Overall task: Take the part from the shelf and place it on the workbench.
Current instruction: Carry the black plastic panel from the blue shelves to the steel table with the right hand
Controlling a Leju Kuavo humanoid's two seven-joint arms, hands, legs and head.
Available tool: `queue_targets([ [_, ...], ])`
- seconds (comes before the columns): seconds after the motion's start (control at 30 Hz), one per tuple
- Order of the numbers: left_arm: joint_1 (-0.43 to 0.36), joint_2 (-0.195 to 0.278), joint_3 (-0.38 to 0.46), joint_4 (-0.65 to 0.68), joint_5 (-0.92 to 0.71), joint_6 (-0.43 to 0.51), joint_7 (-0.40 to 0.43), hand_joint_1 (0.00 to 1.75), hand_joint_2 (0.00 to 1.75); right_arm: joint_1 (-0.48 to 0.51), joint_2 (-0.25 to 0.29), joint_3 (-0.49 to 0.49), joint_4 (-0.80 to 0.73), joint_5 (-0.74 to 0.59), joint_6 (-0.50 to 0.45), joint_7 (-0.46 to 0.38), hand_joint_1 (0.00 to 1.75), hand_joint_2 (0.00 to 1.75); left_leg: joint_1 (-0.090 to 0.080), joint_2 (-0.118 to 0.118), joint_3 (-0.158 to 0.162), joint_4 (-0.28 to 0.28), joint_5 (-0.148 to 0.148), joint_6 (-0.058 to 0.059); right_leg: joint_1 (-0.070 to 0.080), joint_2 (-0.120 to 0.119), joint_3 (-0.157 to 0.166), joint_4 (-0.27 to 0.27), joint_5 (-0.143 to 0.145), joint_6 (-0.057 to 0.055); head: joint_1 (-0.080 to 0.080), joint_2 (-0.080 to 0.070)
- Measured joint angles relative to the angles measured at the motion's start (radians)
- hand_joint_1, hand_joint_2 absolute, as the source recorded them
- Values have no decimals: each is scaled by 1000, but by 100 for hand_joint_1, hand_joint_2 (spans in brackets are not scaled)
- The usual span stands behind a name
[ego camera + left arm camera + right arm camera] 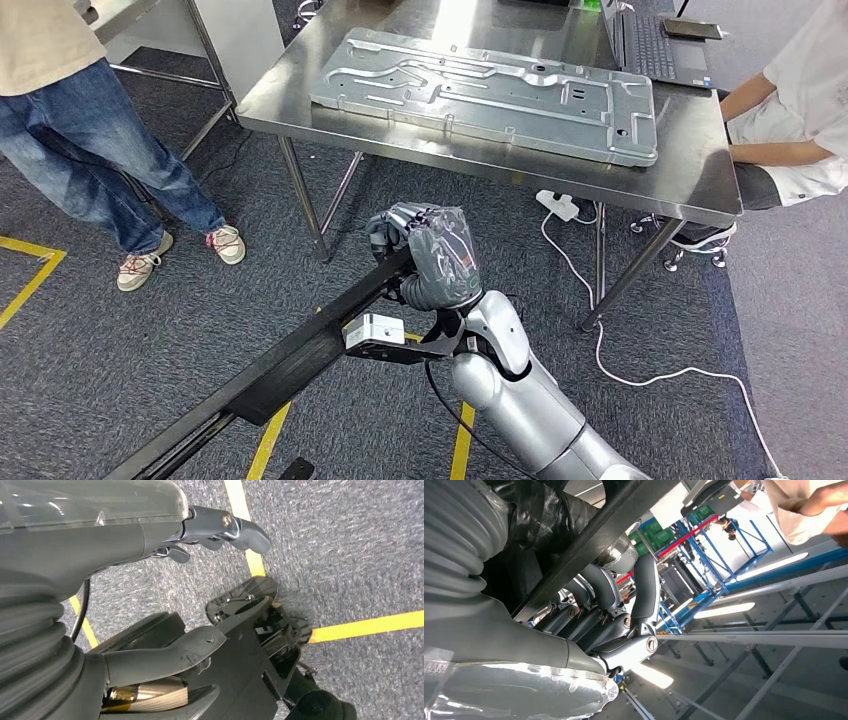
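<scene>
Ahead of you is the steel workbench [690,180], w/ a big stamped metal panel [480,90] flat on top and a laptop [660,45] at the far edge, so free space is tight. A seated person [790,120] is at its right end and a standing person [90,150] is off to the left. The part [290,360], a long black bar, runs diagonally low over the carpet. Your right hand [425,255] is wrapped round its upper end, prob. to carry it level. Left hand [150,540] hangs over the floor, fingers apart, holding nothing.
</scene>
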Motion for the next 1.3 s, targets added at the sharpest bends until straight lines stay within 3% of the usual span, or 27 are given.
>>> queue_targets([
  [0.1,-1,0,0,0,-1,0,-1,0,175,0,0,0,0,0,0,0,175,175,-1,0,0,-1,1,1,0,-3,-3,11,-8,2,0,0],
  [0.17,-1,0,0,0,-8,0,-6,0,175,-1,-1,0,4,1,-1,-1,175,175,-3,3,-1,-2,3,7,-3,-12,-64,147,-73,10,1,0],
  [0.23,0,0,0,0,-13,-1,-10,0,175,0,-3,0,10,2,-2,-2,175,175,-5,7,-3,-3,4,12,-7,-19,-104,242,-103,16,1,0],
  [0.33,-1,-1,0,0,-13,-2,-11,0,175,-3,-3,0,13,2,-2,-2,175,175,-7,7,0,-1,1,8,-4,-27,-9,62,-20,5,1,0],
  [0.4,-2,-1,0,0,-14,-2,-12,0,175,-6,-3,0,13,2,-2,-2,175,175,-10,8,-3,-1,0,-2,1,-29,25,-8,-9,-4,1,0],
  [0.47,-2,-1,0,0,-15,-2,-13,0,175,-6,-2,0,14,2,-2,-2,175,175,-10,10,-2,-5,0,-13,2,-25,28,-17,-11,-11,0,0],
  [0.53,-2,-1,0,0,-16,-2,-15,0,175,-6,-2,0,14,2,-2,-2,175,175,-9,9,-8,16,-18,-22,-2,-24,35,-27,-8,-21,0,0],
  [0.6,-2,-1,0,0,-15,-2,-16,0,175,-7,-1,0,15,2,-1,-2,175,175,-6,7,-53,111,-69,-29,-4,-24,42,-33,-7,-30,0,0],
  [0.67,0,-1,0,0,-14,-2,-16,0,175,-6,-1,0,18,2,-1,-2,175,175,-5,7,-120,239,-115,-33,-2,-23,43,-31,-10,-35,-1,0],
  [0.7,1,-1,0,0,-14,-2,-16,0,175,-5,-1,0,20,2,-1,-2,175,175,-5,7,-142,271,-115,-35,-1,-22,44,-29,-12,-37,-1,0],
  [0.73,2,-1,0,0,-14,-2,-16,0,175,-4,-1,0,21,2,-1,-2,175,175,-5,7,-145,266,-96,-35,-1,-20,45,-26,-15,-37,-1,0],
  [0.8,3,-1,0,0,-14,-2,-17,0,175,-3,0,0,22,3,-1,-2,175,175,-5,6,-101,155,-23,-31,-1,-17,51,-20,-25,-34,-1,0],
  [0.87,1,-1,1,0,-14,-3,-17,0,175,-4,0,0,22,4,-1,-2,175,175,-9,5,-47,43,16,-23,1,-14,56,-15,-35,-26,-1,0],
  [0.9,0,-1,1,0,-14,-3,-18,0,175,-5,0,0,22,5,-2,-2,175,175,-12,4,-34,17,17,-18,2,-13,57,-16,-38,-21,-1,0],
  [1.03,1,-1,2,0,-17,-8,-18,0,175,-6,0,1,23,18,-5,-5,175,175,-9,2,-18,-2,12,4,1,-15,52,11,-43,-1,0,0],
  [1.1,0,-2,2,0,-19,-9,-19,0,175,-7,0,1,23,23,-8,-5,175,175,-7,3,-7,-7,10,13,-2,-17,9,90,-80,8,0,0],
  [1.17,0,-3,2,0,-22,-10,-20,0,175,-5,0,1,25,25,-9,-5,175,175,-8,3,-2,-6,3,18,-5,-19,-64,210,-126,16,0,0],
  [1.2,1,-3,2,0,-24,-10,-20,0,175,-3,-1,1,27,26,-9,-5,175,175,-8,3,3,-6,-2,19,-7,-19,-94,250,-133,19,0,0],
  [1.23,1,-3,2,0,-25,-10,-20,0,175,-1,-1,1,30,27,-9,-5,175,175,-8,3,9,-6,-7,18,-8,-21,-108,256,-121,19,0,0],
  [1.3,2,-4,2,0,-26,-11,-20,0,175,0,-1,2,32,29,-9,-4,175,175,-8,2,28,-6,-20,15,-8,-23,-80,163,-44,15,0,0],
])
